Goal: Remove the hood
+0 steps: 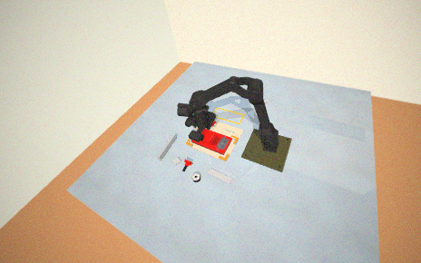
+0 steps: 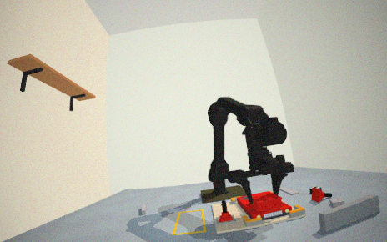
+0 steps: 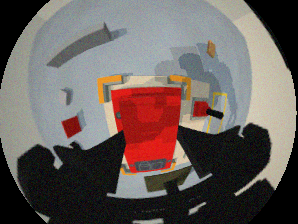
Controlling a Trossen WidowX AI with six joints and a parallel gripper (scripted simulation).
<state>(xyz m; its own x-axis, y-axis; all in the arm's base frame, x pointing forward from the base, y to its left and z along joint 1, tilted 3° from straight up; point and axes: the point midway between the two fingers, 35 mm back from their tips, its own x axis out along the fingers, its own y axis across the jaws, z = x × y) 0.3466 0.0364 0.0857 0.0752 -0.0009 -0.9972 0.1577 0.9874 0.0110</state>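
The red toy car [image 1: 217, 141] [image 2: 272, 209] sits on a beige board with orange corners [image 1: 217, 155] [image 2: 233, 225]. Its red hood [image 1: 204, 138] [image 2: 260, 204] [image 3: 148, 129] is still on the car. My gripper [image 1: 197, 132] [image 2: 263, 195] [image 3: 150, 129] reaches down over the car's front. Its two black fingers are on either side of the hood and shut on it. The marked area is a yellow outlined rectangle [image 1: 227, 119] [image 2: 177, 223] on the table just beyond the board, apart from the gripper.
The arm stands on an olive base plate [image 1: 279, 159] [image 2: 208, 194]. A long grey bar [image 1: 167, 146] [image 2: 348, 214], a small grey block [image 1: 176, 160], a red tool [image 1: 187, 163] [image 2: 318, 194], a round wheel [image 1: 196, 175] and a grey strip [image 1: 220, 175] lie nearby. A wooden shelf [image 2: 50, 77] hangs on the wall.
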